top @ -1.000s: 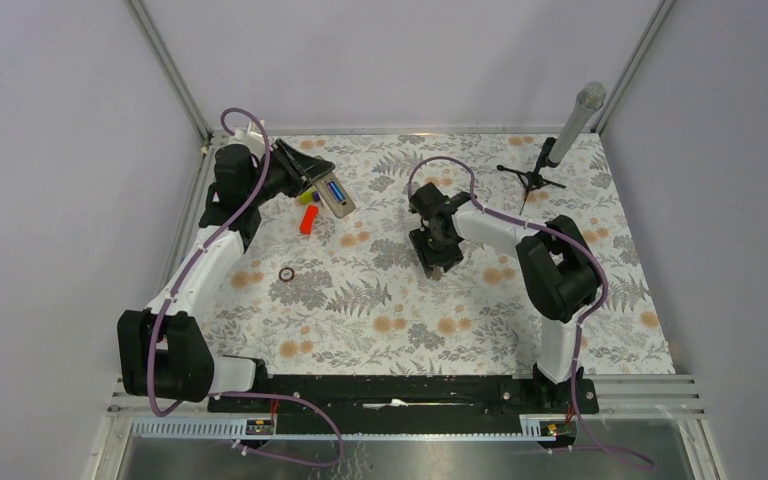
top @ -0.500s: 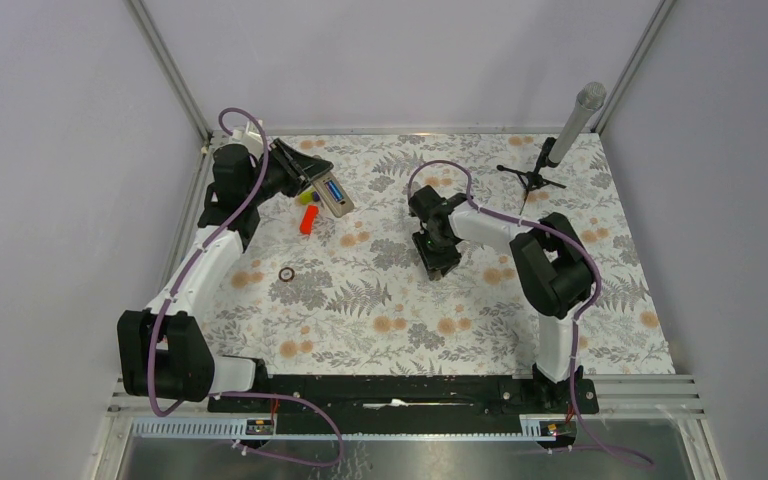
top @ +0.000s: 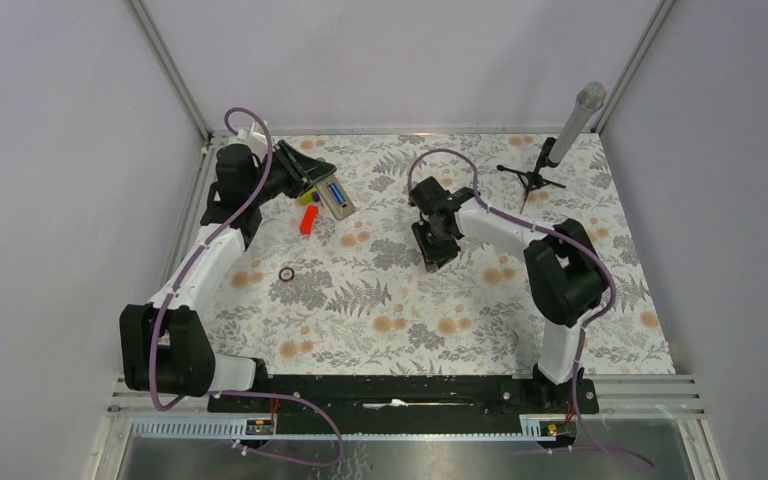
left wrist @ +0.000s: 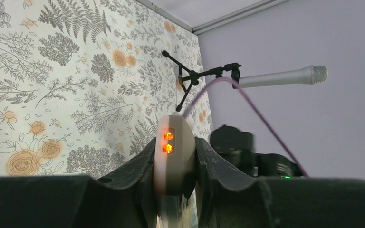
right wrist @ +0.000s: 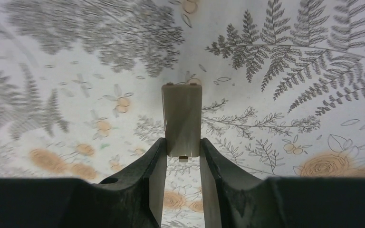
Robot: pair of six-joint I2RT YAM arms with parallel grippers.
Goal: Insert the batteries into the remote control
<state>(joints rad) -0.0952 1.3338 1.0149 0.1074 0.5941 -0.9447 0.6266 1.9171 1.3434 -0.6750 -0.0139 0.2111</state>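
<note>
My left gripper (top: pixel 312 180) is shut on the remote control (top: pixel 337 198) and holds it above the far left of the table, grey-tan back up. Blue batteries (top: pixel 335 192) show in its recess; I cannot tell how many. In the left wrist view the remote (left wrist: pixel 173 142) stands end-on between the fingers, with two orange lights lit. My right gripper (right wrist: pixel 182 153) is shut on the flat grey cover piece (right wrist: pixel 182 116), which sticks out ahead of the fingertips above the cloth. In the top view the right gripper (top: pixel 438 252) is at mid table, well right of the remote.
An orange-red block (top: pixel 307 219) lies just below the remote. A small black ring (top: pixel 286 274) lies nearer on the left. A microphone on a small tripod (top: pixel 560 135) stands at the far right corner. The floral cloth (top: pixel 380 320) covers the table.
My right arm has shifted slightly, and its gripper with the cover has moved a little towards the far side. The left gripper and remote have barely moved.
</note>
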